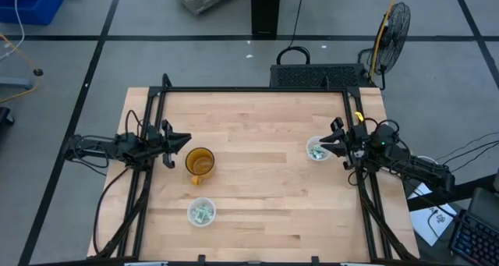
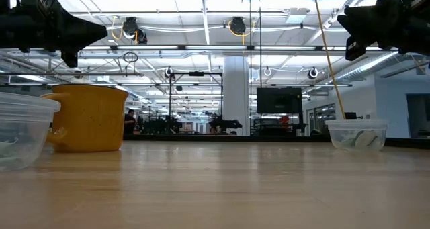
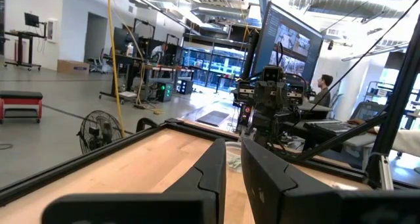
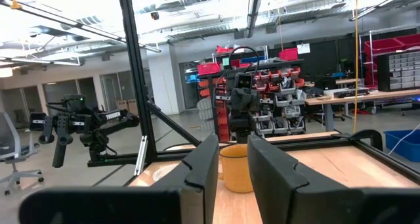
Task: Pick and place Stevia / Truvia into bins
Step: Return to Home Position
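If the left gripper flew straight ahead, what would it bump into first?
Probably the right gripper, facing it from the far side. The left gripper hangs high, so it likely passes over the clear cup lower in that line; depth is hard to judge.

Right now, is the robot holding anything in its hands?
No, nothing is held. The left gripper and the right gripper are both open and empty, up above the table.

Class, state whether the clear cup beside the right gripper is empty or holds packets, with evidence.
Holds packets: pale green-white packets lie inside the clear cup, visible from above and through its wall in the low view.
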